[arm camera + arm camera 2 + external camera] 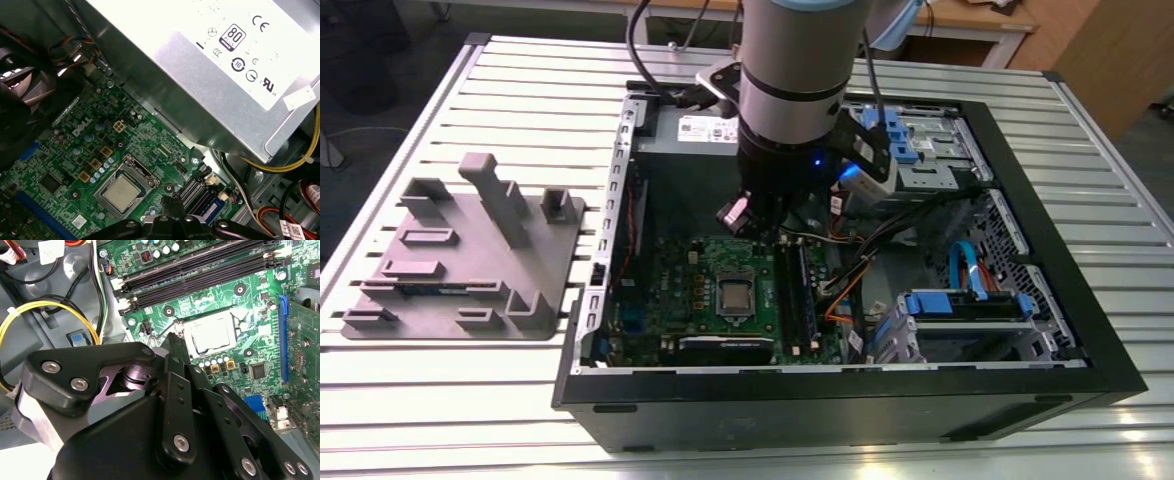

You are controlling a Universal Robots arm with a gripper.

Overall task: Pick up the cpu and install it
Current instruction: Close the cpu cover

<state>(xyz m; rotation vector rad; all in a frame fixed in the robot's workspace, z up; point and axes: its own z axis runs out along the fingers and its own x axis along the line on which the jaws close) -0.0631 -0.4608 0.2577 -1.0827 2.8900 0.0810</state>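
A ribbed aluminium table (480, 400) carries an open black steel computer case (854, 410) and, at the exterior view's left, a grey moulded plastic tray (467, 270), while the smooth grey arm (787, 60) reaches down into the case. The green circuit board (680, 270) lies flat inside. The first wrist view takes in the boxy silver power supply (210, 75), the second the long black memory slots (200, 275). The black metal claw (172, 342) hangs over the board with its fingers together and empty, apart from the cpu (121, 192) — a small dull-silver square — which sits in its socket (142, 171).
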